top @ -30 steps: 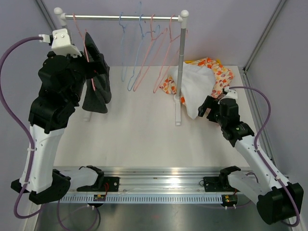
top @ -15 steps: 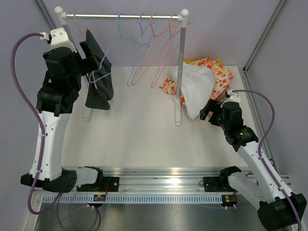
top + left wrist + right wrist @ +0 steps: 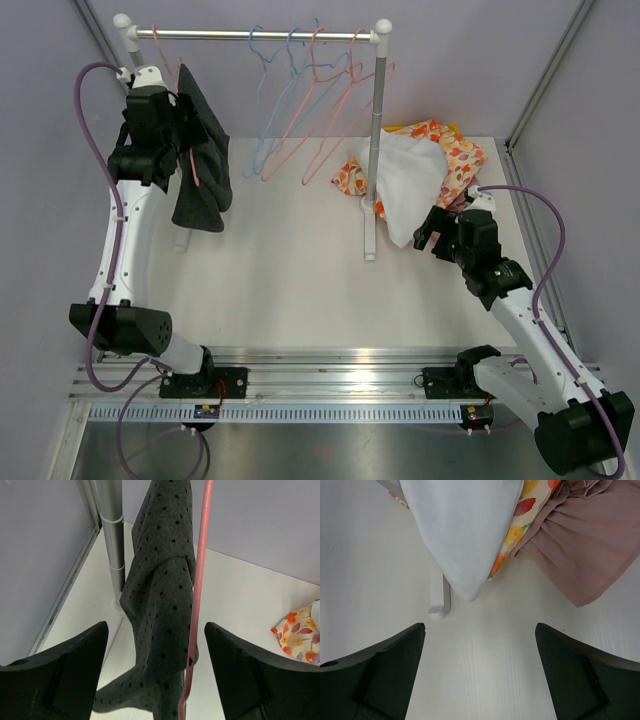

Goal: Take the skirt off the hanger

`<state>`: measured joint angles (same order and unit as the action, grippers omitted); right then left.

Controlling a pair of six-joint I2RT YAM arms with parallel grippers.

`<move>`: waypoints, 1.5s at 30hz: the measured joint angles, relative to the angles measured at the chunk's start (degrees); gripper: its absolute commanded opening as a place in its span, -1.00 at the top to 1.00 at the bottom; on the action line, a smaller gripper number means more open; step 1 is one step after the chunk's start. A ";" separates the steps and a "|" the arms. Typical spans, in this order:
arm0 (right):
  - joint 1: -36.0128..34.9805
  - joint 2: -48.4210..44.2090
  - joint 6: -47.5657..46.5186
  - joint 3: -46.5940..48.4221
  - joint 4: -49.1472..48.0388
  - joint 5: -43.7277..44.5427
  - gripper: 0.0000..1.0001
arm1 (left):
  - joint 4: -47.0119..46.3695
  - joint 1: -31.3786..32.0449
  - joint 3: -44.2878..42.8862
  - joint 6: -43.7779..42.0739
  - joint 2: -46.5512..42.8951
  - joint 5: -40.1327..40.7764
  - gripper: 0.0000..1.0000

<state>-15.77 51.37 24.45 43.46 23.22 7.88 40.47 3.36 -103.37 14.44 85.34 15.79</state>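
A dark grey dotted skirt (image 3: 205,165) hangs on a pink hanger (image 3: 191,168) at the left end of the rail (image 3: 260,36). My left gripper (image 3: 183,128) is open and level with the skirt's upper part. In the left wrist view the skirt (image 3: 160,595) and the hanger's wire (image 3: 199,595) hang between and beyond my open jaws (image 3: 156,627), with no visible contact. My right gripper (image 3: 430,228) is open and empty, low over the table by the clothes pile, as the right wrist view (image 3: 480,630) also shows.
Several empty blue and pink hangers (image 3: 300,110) hang tilted on the rail. The rack's right post (image 3: 375,140) and foot (image 3: 440,602) stand mid-table. A pile of clothes (image 3: 425,165) lies behind it, including a white garment (image 3: 465,525) and a mauve one (image 3: 585,545).
My left arm has stretched back and away from the camera, bringing its gripper in beside the skirt. The empty hangers have swung. The right arm has barely moved.
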 measured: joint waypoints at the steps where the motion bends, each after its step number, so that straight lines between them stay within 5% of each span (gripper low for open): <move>1: 0.00 0.28 0.00 0.00 -0.02 0.00 -0.99 | -0.28 -0.15 -0.02 0.35 0.90 -0.57 -0.21; 2: 0.00 0.57 -0.02 0.00 -0.02 0.02 -0.99 | -0.55 -0.26 -0.02 0.55 1.66 -1.09 0.34; 5: 0.00 1.33 -0.02 0.00 -0.02 0.02 -0.99 | -1.16 -0.26 -0.17 1.22 3.28 -2.19 1.00; 19: -3.52 -0.66 -2.36 5.73 0.20 -4.02 -0.99 | 6.54 0.28 -6.54 1.49 -0.02 -4.48 1.00; 26: -18.97 4.00 -8.11 25.27 -1.49 -5.40 -0.99 | 11.04 3.32 -15.85 2.05 -5.46 -4.66 1.00; 37: -50.69 28.70 -17.11 51.82 -3.63 2.69 -0.99 | 17.40 4.28 -17.03 4.17 -11.08 -10.27 1.00; 45: -58.95 45.16 -19.76 59.52 -6.54 5.60 -0.99 | 18.64 4.39 -15.54 5.55 -14.67 -14.62 1.00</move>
<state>-74.72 96.53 4.69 102.98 16.69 13.47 59.11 7.75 -118.91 19.99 70.67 1.17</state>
